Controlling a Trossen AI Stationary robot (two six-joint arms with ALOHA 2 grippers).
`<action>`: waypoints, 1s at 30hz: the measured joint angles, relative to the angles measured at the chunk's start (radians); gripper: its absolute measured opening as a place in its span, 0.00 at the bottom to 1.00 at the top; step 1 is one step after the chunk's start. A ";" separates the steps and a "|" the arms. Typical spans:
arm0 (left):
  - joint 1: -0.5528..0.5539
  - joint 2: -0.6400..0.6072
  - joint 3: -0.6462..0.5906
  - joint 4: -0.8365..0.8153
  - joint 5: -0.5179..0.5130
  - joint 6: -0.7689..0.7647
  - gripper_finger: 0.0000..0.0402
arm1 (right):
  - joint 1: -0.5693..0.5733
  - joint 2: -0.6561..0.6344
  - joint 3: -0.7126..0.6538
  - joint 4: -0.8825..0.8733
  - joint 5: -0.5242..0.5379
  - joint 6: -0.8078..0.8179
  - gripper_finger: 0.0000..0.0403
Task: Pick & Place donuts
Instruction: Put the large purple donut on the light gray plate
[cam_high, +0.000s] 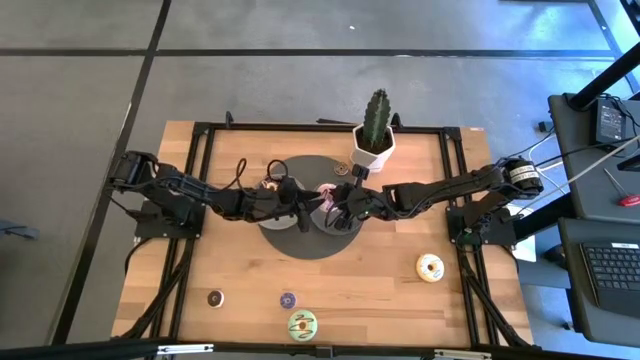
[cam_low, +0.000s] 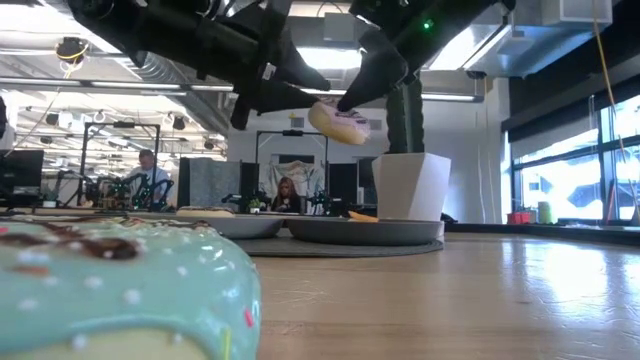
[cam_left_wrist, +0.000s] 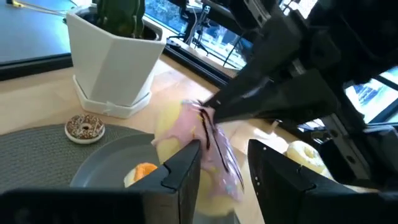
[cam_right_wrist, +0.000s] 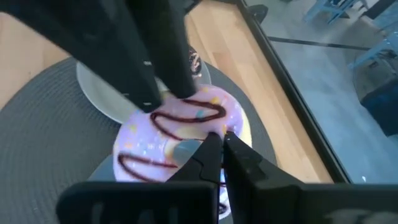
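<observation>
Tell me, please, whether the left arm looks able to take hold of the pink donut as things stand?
Probably yes: the pink donut, held up by the right tool, sits between the left tool's parted fingers with nothing between.

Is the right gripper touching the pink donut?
Touching. The right wrist view shows the right gripper pinching the pink donut's rim, fingers beside its hole.

Legible markings: none found.
No text, label, brand, number or sign can be read in any view; the screens and equipment in the room behind the table are too indistinct to make out.
</observation>
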 joint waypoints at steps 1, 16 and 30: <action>0.004 0.000 0.000 -0.003 0.000 0.000 0.32 | 0.000 0.000 0.000 0.002 -0.005 0.000 0.03; 0.031 0.000 0.000 -0.073 0.000 -0.023 0.27 | 0.002 0.000 0.000 0.024 -0.043 -0.003 0.03; 0.041 0.000 0.000 -0.088 -0.008 0.040 0.08 | 0.001 0.000 0.000 0.047 -0.077 -0.025 0.03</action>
